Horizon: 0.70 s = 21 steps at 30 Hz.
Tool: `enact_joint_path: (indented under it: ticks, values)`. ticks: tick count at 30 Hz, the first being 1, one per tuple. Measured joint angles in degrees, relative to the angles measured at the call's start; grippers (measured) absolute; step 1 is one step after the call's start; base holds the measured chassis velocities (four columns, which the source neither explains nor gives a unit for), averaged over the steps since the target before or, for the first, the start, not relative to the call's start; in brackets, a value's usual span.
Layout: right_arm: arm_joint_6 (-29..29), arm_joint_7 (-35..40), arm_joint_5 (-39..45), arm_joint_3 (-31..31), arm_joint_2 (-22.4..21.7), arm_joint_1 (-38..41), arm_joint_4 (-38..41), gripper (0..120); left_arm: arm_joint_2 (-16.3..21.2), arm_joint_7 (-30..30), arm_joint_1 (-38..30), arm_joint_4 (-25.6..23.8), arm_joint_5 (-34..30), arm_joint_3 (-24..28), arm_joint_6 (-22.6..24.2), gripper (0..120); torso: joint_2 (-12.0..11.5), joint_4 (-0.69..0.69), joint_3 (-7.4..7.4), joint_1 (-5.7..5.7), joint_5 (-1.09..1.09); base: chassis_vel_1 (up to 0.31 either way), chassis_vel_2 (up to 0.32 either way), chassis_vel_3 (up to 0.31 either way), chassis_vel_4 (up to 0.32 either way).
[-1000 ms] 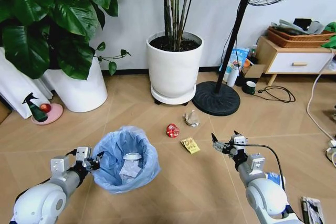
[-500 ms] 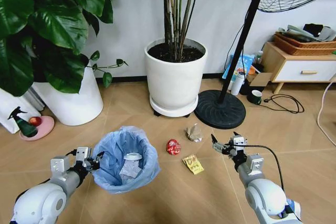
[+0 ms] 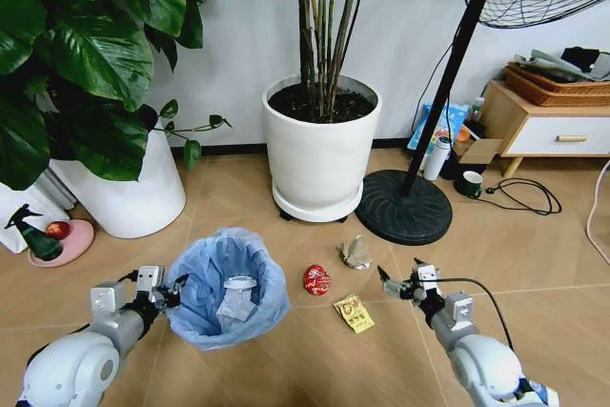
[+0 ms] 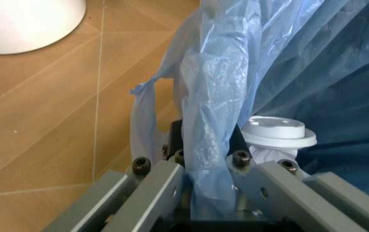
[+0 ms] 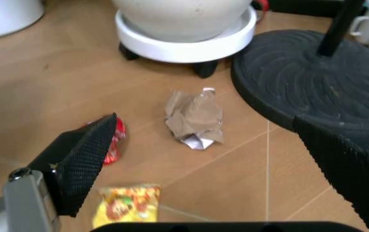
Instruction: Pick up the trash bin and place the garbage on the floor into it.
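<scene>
The left gripper (image 3: 164, 295) is clamping the rim of the bin (image 3: 229, 288) at its left side, its jaws pressed together on the folded-over blue bag (image 4: 217, 111), as the left wrist view is showing at close range. The bin is sitting low in front of the robot, left of centre, and a white disc (image 3: 241, 284) and crumpled tissue (image 3: 233, 310) are lying inside it; the disc (image 4: 278, 133) is also showing in the left wrist view, just beyond the clamped plastic. The right gripper (image 3: 398, 283) is hovering above the wooden floor (image 3: 534, 264) to the right of the bin, its black fingers (image 5: 84, 162) spread wide apart and gripping nothing. Three pieces of garbage are lying on the floor between the bin and that gripper: a crushed red can (image 3: 315, 279) nearest the bin, a yellow wrapper (image 3: 354, 313) just in front of it, and a wad of brown paper (image 3: 356, 252) farther back, near the fan base (image 3: 404, 208). In the right wrist view the brown paper (image 5: 195, 118) is sitting between the open fingers, with the can (image 5: 112, 143) partly hidden behind one finger and the wrapper (image 5: 126, 205) near the camera. A white pot (image 3: 321, 148) is standing behind the litter.
</scene>
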Motion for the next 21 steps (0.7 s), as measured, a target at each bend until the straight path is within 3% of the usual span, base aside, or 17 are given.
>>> enact_joint_path:
  ticks: [3,8,15,21]
  values:
    - [2.7,-6.6,-0.6,-0.6,-4.9,1.9,-5.4,100,-0.1,0.0,0.1,0.0,0.0,0.0,0.0,0,0.0,0.00,0.01,0.00,0.02,0.000,0.000,0.000,0.000]
    - [4.8,-13.9,-2.1,-3.7,-8.4,4.0,-12.0,100,-0.3,0.0,0.0,-0.1,0.1,0.4,0.0,0,0.0,0.01,0.01,0.01,0.04,0.000,0.000,0.000,0.000]
    - [4.5,-15.2,-3.7,-9.8,-8.7,7.1,-15.8,100,-0.3,0.1,-0.2,0.3,0.2,0.8,0.0,0,0.0,0.00,0.01,0.00,0.01,0.000,0.000,0.000,0.000]
    - [3.3,-14.0,-6.0,-16.9,-6.2,12.6,-19.5,100,-0.4,0.1,-0.2,0.3,0.4,0.8,0.0,0,0.0,0.01,0.01,0.01,-0.02,0.000,0.000,0.000,0.000]
